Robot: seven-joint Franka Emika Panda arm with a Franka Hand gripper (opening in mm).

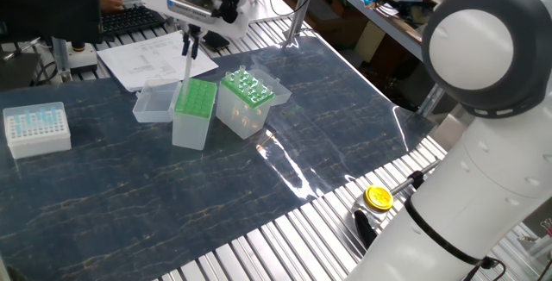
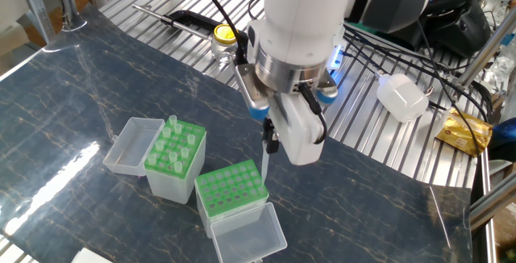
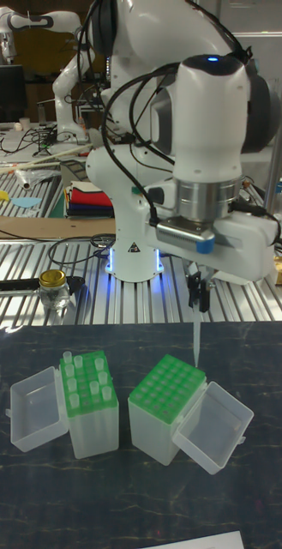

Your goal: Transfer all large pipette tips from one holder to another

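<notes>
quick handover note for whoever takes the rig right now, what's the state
End effector: shut on one tip, held upright just above the back edge of the target rack, not yet in a hole.
Source rack: several large tips stand in it, lid open.
Target rack: no tips seen in it, lid open.
Done: one tip pulled and carried over.
Left: seat this tip in a hole, then move the rest across one by one.

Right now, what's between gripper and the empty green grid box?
Just the pipette tip the gripper holds, pointing down near the box edge; tall fixed view shows it.
</notes>
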